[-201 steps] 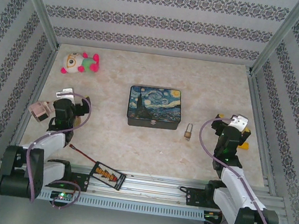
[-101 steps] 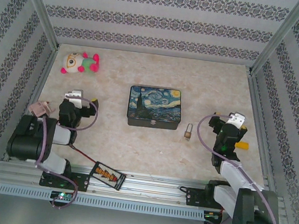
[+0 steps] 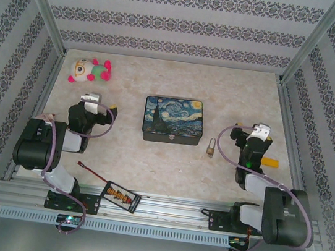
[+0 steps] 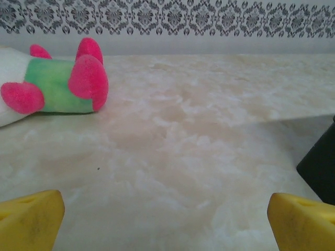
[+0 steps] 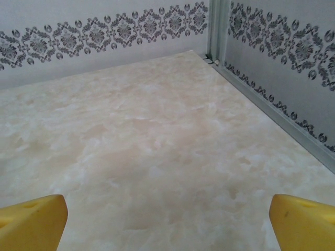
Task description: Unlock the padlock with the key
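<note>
Lying on the pale marbled table [image 3: 167, 169], the padlock [image 3: 212, 147] sits just off the near right corner of the starry-night tin box [image 3: 174, 121], between that box and the right arm. The right gripper [image 5: 167, 222] is near it on the right but apart from it, its yellow fingertips spread wide with nothing between them. The left gripper [image 4: 166, 222] is well apart beyond the box, equally wide and empty, facing the pink-and-green plush toy [image 4: 63, 78].
</note>
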You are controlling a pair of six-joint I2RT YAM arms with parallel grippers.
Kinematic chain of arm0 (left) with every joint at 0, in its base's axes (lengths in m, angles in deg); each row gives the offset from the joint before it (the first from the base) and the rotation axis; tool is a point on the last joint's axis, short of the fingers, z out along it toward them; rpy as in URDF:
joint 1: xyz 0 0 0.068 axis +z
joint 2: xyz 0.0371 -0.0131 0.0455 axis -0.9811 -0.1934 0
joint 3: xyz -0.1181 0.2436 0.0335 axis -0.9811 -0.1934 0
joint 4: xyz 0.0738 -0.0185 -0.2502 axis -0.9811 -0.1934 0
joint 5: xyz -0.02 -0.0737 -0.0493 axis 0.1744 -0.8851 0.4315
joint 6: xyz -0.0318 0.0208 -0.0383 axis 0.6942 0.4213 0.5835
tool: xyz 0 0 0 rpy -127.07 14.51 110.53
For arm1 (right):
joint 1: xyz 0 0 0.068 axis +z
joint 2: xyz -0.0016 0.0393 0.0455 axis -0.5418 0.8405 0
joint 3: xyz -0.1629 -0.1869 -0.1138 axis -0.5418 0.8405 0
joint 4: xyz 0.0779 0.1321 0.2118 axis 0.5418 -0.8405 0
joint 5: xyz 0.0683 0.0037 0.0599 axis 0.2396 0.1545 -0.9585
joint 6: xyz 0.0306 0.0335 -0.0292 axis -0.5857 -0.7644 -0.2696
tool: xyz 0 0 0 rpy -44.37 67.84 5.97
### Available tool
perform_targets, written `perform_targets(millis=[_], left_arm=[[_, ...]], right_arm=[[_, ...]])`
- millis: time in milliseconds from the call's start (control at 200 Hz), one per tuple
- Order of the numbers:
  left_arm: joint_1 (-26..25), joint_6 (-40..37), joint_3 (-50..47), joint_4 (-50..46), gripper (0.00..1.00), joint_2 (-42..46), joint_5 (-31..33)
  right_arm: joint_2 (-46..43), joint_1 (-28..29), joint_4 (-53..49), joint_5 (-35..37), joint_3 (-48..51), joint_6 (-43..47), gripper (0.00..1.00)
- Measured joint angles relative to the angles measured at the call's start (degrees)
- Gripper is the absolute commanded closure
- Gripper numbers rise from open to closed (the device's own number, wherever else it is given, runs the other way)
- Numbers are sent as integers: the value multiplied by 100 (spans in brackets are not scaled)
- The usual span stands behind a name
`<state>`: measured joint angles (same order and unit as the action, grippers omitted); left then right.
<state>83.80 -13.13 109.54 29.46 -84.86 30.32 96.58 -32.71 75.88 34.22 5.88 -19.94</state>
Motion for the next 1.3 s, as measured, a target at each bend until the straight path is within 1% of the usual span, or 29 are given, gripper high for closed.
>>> perform_targets(millis=[115, 320, 495, 580, 650, 695, 785, 875, 1084, 1149, 1184, 1299], left_arm=[[0, -22, 0, -142, 1, 0, -17], [0, -44, 0, -195, 1, 0, -35], [0, -44, 0, -199, 1, 0, -35], [0, -46, 0, -201, 1, 0, -35], [0, -57, 0, -208, 1, 2, -35], [0, -59, 0, -208, 1, 0, -33], [0, -59, 0, -208, 1, 0, -31], [0, -59, -7, -203, 1, 0, -15], [0, -59, -83, -192, 1, 0, 13], [0, -59, -81, -192, 1, 0, 13], [0, -59, -81, -192, 1, 0, 13], [0, -59, -83, -192, 1, 0, 13]], right_arm=[[225, 0, 315, -125, 9, 111, 2], [1012, 0, 1014, -251, 15, 190, 2], [1032, -52, 1169, -341, 31, 201, 2], [1132, -142, 1276, -570, 26, 236, 2], [1550, -151, 1563, -826, -55, 273, 2], [1720, -149, 1488, -1049, -140, 332, 2], [1718, -151, 1019, -1587, -437, 498, 2], [1720, -188, 922, -2044, -758, 570, 2], [1720, -262, 846, -2590, -835, 684, 2], [1720, -260, 828, -2594, -835, 680, 2], [1720, -247, 822, -2459, -833, 654, 2], [1718, -63, 839, -1515, -763, 610, 2]])
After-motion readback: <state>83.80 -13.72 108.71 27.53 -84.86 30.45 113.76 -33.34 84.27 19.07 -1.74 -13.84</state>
